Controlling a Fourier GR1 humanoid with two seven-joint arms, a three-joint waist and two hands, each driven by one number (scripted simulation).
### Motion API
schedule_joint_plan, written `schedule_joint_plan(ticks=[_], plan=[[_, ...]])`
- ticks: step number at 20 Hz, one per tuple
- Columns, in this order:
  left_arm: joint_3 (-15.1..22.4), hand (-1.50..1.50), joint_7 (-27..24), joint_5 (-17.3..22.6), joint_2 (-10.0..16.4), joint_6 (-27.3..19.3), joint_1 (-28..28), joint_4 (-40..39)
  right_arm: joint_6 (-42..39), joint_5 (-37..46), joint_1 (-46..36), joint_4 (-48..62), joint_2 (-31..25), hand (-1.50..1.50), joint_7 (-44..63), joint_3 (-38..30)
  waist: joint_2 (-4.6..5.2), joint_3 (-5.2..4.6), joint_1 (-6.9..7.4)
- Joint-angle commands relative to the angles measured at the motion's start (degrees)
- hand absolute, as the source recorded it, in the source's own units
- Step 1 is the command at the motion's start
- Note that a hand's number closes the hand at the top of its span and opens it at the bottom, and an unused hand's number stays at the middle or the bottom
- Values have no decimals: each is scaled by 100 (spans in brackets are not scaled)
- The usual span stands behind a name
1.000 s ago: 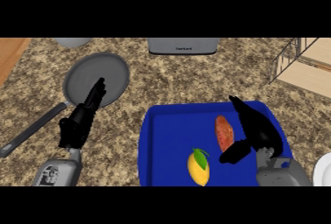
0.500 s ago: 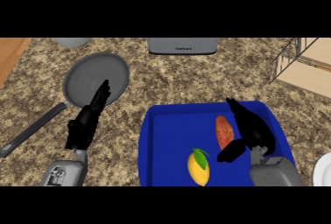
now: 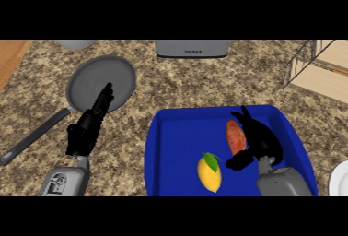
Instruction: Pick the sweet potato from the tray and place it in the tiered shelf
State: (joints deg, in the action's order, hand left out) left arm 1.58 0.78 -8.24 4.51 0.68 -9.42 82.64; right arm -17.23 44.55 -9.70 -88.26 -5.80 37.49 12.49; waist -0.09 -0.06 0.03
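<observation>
Orange sweet potato, pointing away, blue tray

Speckled brown granite counter; wooden strip at upper left; grey appliance at back edge.

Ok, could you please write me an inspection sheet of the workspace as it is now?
Surface: speckled stone counter.
Job's things: sweet potato lying in the blue tray; tiered shelf at upper right, apart from it.
Clutter: yellow fruit in the tray; frying pan at left; grey appliance and grey rounded item at top; white plate at right edge.
Hands: left hand open over the pan's rim; right hand open, close beside the sweet potato.
Cables: nothing seen.
Surroundings: wooden strip at upper left.
</observation>
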Motion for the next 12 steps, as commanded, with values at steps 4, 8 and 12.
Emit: schedule_joint_plan(ticks=[4, 8, 12], plan=[[59, 0, 292, -51, -116, -31, -96, 222, -239, 280, -28, 251, -227, 150, -448, 129, 8, 7, 4], [274, 0, 397, -147, -121, 6, 539, 883, 92, 621, 155, 127, -122, 150, -598, 329, 2, 7, 16], [101, 0, 246, -98, -93, 42, 90, 394, 510, 826, -212, 508, 143, 150, -204, -30, 9, 7, 14]])
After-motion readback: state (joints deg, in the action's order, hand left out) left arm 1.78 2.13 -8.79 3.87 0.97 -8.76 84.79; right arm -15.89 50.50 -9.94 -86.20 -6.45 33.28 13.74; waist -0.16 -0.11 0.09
